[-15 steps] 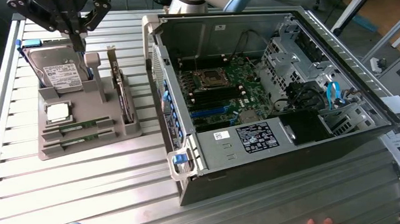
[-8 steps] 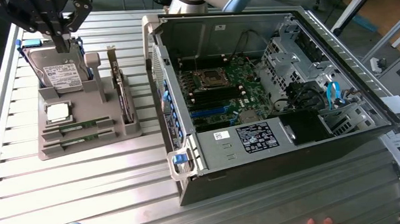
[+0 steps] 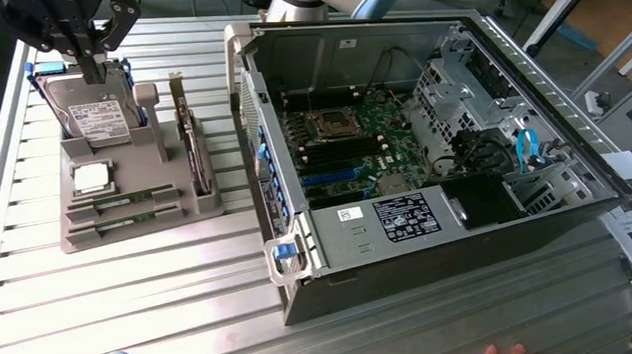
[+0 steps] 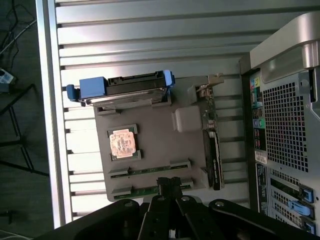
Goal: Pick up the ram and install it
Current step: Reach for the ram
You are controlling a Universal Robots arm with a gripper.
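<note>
Though the fingers meet (empty), the ram lies untouched.

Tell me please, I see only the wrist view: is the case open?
Observer: Yes. The case lies open, and the motherboard shows inside.
Operator: Are there free slots for the ram?
Observer: The long black slots beside the socket look empty.
Operator: Does the gripper touch the ram?
Observer: No. The gripper hangs above the tray, clear of the ram.
</note>
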